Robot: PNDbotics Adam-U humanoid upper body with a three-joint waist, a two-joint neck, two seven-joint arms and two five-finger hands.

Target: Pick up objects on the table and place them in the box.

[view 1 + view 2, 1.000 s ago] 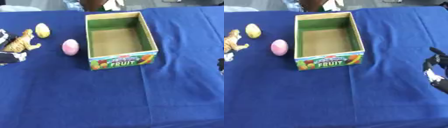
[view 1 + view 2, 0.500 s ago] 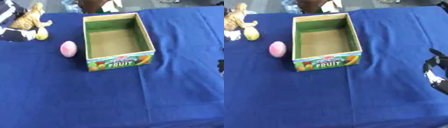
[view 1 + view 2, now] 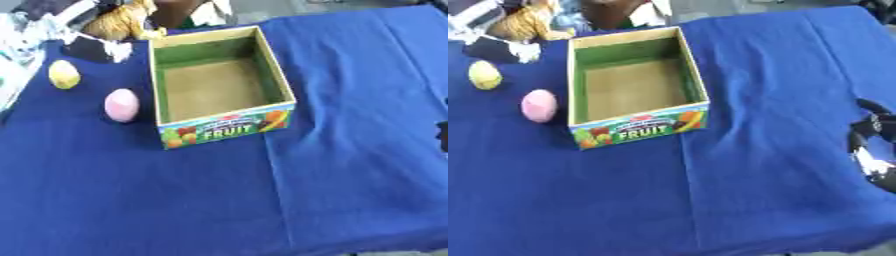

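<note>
A blue cloth covers the bench [image 3: 332, 200] from the near edge to the far one, creased slightly in front of the box. At the near right the right robot hand [image 3: 871, 150] shows at the picture's border in the right eye view, black with pale patches, held above the cloth well apart from everything else; whether its fingers are apart or together I cannot tell. Further back, about the middle of the bench, stands the open cardboard box [image 3: 219, 86] (green inner walls, brown floor, the word FRUIT on its near face among printed fruit), with nothing inside it. To its left lies a pink egg-shaped object [image 3: 122, 105], near the box wall but not touching it, and further left and back a yellow egg-shaped one [image 3: 64, 74]. At the far left corner the left robot hand [image 3: 79, 22] is raised above the bench, closed on a tan toy animal [image 3: 122, 20] held just beyond the box's far left corner
</note>
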